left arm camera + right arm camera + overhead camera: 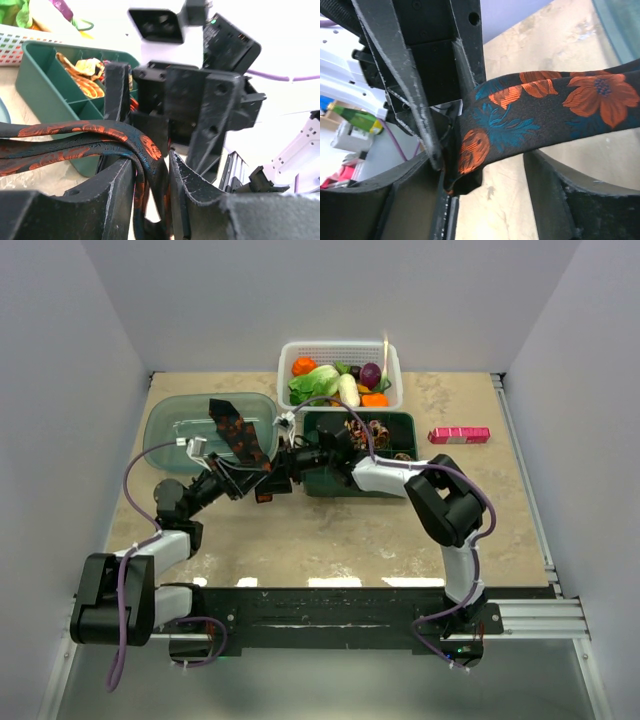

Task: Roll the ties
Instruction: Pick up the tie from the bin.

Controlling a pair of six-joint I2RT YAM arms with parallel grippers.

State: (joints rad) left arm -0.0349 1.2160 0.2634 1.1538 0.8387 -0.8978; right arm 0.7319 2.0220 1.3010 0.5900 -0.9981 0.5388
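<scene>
A long black tie with orange-red and teal flowers (232, 428) runs from the clear bin down to where both grippers meet. My left gripper (263, 480) (150, 167) is partly open around folded loops of this tie (145, 145). Facing it, my right gripper (292, 462) (482, 165) is open. The tie (520, 117) passes between its fingers, and the folded end rests against the left finger (415, 195). The other finger stands apart from the cloth. Small rolled ties (366, 430) (82, 75) in tan and orange lie in the green tray.
The green divided tray (340, 486) (45, 85) sits just to the right of the grippers. A clear plastic bin (170, 430) stands at the left. A white basket (290, 365) of toy vegetables is at the back. A pink box (459, 435) lies at the right.
</scene>
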